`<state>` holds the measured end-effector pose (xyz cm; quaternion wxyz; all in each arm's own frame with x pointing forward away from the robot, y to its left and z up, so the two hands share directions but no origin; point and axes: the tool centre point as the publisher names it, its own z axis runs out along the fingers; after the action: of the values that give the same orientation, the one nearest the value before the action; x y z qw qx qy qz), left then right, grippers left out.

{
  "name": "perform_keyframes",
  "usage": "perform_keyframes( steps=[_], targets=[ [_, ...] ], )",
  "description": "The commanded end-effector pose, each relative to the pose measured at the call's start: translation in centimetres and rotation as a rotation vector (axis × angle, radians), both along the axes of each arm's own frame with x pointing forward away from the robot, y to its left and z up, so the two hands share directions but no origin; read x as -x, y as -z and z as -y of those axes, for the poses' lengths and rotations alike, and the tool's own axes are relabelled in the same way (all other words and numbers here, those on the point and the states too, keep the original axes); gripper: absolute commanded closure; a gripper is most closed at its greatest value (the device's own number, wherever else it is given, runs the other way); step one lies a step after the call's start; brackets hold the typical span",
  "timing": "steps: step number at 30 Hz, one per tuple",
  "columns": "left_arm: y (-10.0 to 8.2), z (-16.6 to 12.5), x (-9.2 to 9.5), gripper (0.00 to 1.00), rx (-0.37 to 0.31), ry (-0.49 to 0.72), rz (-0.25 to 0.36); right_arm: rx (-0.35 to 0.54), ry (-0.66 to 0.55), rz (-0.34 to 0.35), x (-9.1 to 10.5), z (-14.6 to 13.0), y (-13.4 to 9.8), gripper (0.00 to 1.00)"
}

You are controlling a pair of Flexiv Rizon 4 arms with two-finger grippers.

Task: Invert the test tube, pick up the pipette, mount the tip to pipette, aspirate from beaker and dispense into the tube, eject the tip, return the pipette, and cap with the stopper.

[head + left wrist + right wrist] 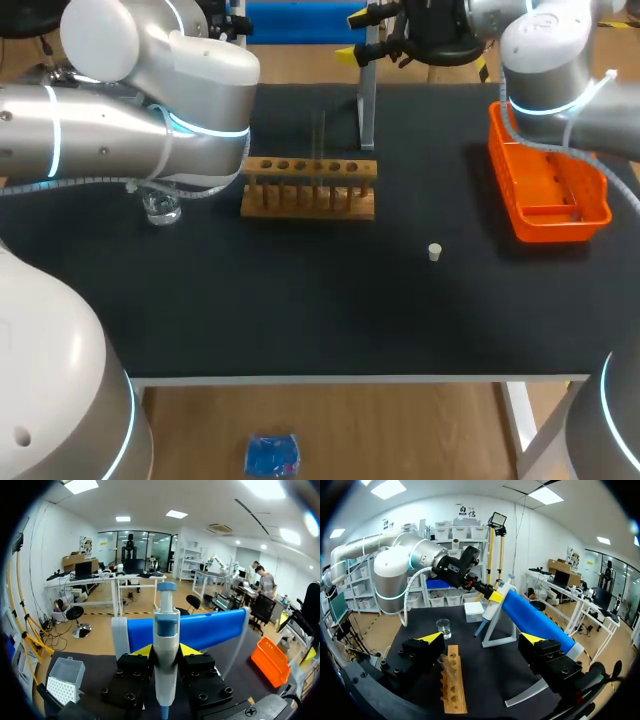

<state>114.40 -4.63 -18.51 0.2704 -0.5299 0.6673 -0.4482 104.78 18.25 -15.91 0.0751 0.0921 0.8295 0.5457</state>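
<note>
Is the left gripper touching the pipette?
Touching. In the left wrist view the left gripper has both fingers pressed against the pipette, one on each side, with no gap showing.

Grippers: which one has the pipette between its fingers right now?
The left gripper: its fingers close on the pipette from both sides, at the blue stand. The right gripper is open and holds nothing.

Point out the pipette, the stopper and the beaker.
pipette [166, 645]: left wrist view, on the middle of its white body.
stopper [435, 252]: head view, on its pale top.
beaker [443, 628]: right wrist view, on its clear glass wall.
</note>
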Motion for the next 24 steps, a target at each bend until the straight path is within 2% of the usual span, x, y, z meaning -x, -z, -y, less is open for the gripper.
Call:
perform_keyframes(
  steps=[1,24],
  targets=[
    [0.2,0.3,-0.6,1.0,-0.009,-0.007,-0.006,0.003,-0.002,-0.002,0.0,0.1,-0.1,0.0],
    [1.4,0.2,-1.3,1.0,-0.019,-0.027,-0.03,0.003,-0.002,-0.002,0.0,0.1,-0.1,0.0]
  ],
)
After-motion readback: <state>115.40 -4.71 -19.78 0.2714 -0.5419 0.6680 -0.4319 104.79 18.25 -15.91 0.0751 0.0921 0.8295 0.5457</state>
